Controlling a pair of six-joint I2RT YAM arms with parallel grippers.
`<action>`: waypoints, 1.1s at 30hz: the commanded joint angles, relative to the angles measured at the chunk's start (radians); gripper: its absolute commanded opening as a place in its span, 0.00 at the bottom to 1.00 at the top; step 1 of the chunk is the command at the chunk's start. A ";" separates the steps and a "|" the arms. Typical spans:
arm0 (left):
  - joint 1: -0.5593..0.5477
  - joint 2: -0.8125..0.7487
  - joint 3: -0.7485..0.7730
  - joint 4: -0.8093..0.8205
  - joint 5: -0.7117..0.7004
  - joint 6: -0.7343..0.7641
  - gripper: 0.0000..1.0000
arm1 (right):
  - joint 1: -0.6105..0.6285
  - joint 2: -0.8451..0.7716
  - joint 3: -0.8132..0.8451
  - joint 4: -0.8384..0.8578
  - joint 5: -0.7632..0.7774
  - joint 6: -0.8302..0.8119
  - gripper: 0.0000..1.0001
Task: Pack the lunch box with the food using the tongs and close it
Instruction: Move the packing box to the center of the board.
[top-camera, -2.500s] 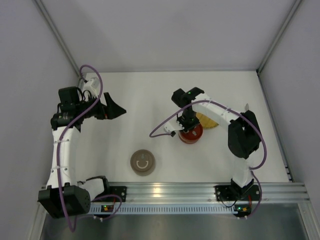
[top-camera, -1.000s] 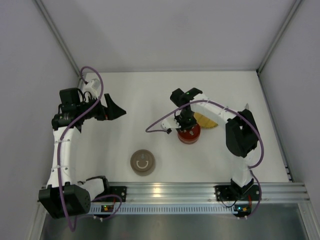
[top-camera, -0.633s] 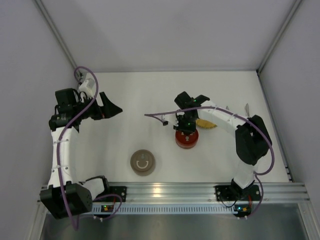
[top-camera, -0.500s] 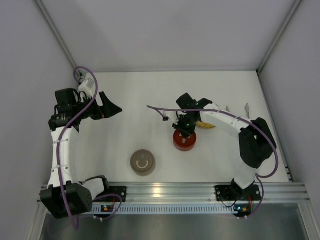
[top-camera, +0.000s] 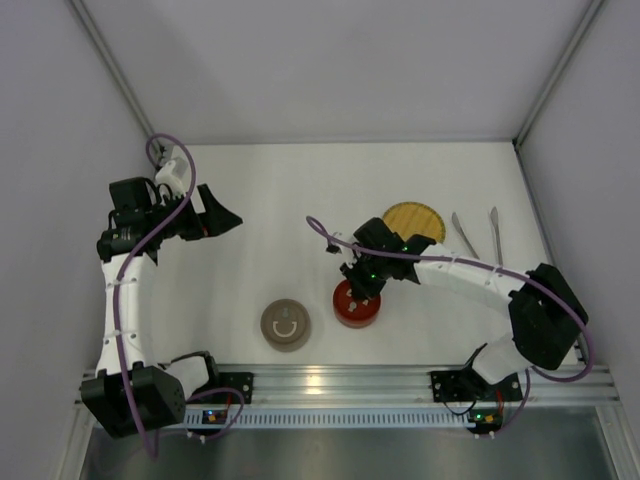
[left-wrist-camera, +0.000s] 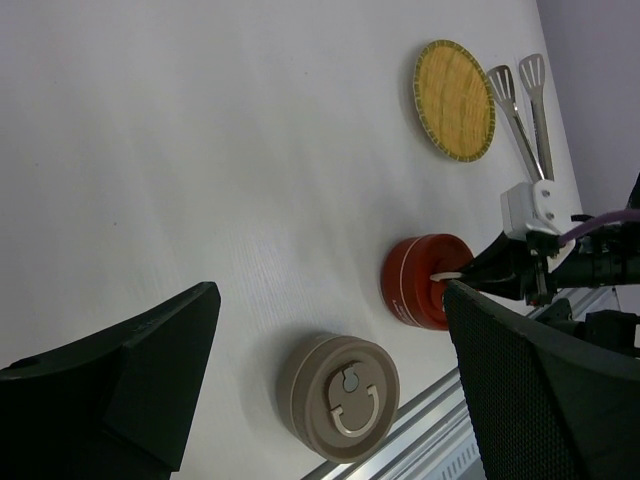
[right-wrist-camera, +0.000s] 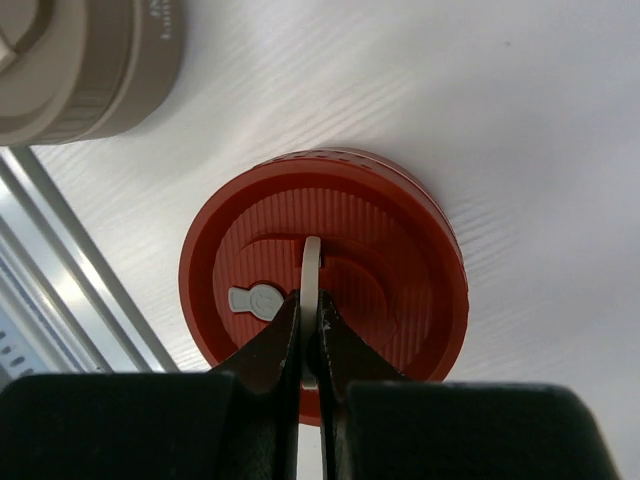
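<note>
Pale grey walls box in a white table (top-camera: 300, 190), with both arms bolted to the metal rail along its near edge. From where I stand, the right gripper (right-wrist-camera: 308, 305) is reaching down onto a red tin (top-camera: 350, 314) that sits near the front, right of centre. Its jaws are pinched tight on the thin white handle (right-wrist-camera: 311, 262) standing up from the ribbed red lid. Just to the left of the red one, apart from it, is a beige tin (top-camera: 286, 324) with its lid on. Toward the back right lies a round yellow woven plate (top-camera: 413, 220), and beside it, nearer the right wall, are the tongs (top-camera: 495, 235), flat on the table and well away from both grippers. The left gripper (top-camera: 222, 218) hangs above the table's left side with its black fingers spread wide and nothing between them.
</note>
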 joint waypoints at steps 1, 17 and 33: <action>0.007 -0.015 0.029 -0.007 0.001 0.028 0.98 | 0.065 -0.007 -0.065 -0.015 -0.043 0.017 0.00; 0.009 -0.071 0.068 -0.113 -0.021 0.116 0.98 | 0.177 0.009 -0.025 -0.119 -0.060 -0.080 0.07; 0.007 -0.079 0.051 -0.121 0.042 0.126 0.98 | 0.177 -0.143 -0.008 -0.158 -0.047 -0.149 0.68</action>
